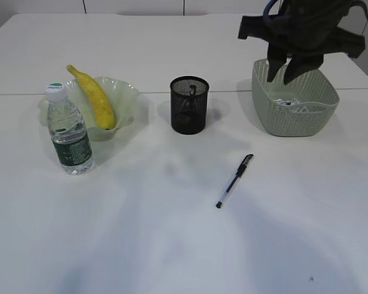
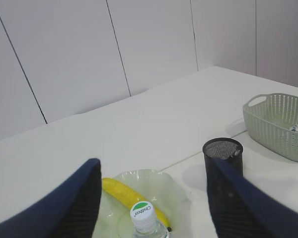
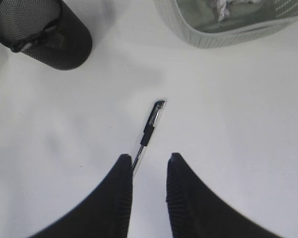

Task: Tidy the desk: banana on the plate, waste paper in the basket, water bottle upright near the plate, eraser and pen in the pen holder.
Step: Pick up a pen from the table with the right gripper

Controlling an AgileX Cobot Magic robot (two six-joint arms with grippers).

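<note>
— Which way does the pen [image 1: 235,180] lie?
— Flat on the table [image 1: 172,245], well right of the bottle [image 1: 69,130]; long axis slanted, capped end far-right toward the basket [image 1: 294,101], tip near-left.
— Anything hard to see?
— The pen holder's [image 1: 189,104] contents are dark; the paper [image 3: 223,6] in the basket is cut off.
— The grippers?
— The right gripper [image 3: 148,171] hovers above the pen, fingers slightly parted, empty; the left gripper [image 2: 154,183] gapes wide high up, short of the bottle, holding nothing.
</note>
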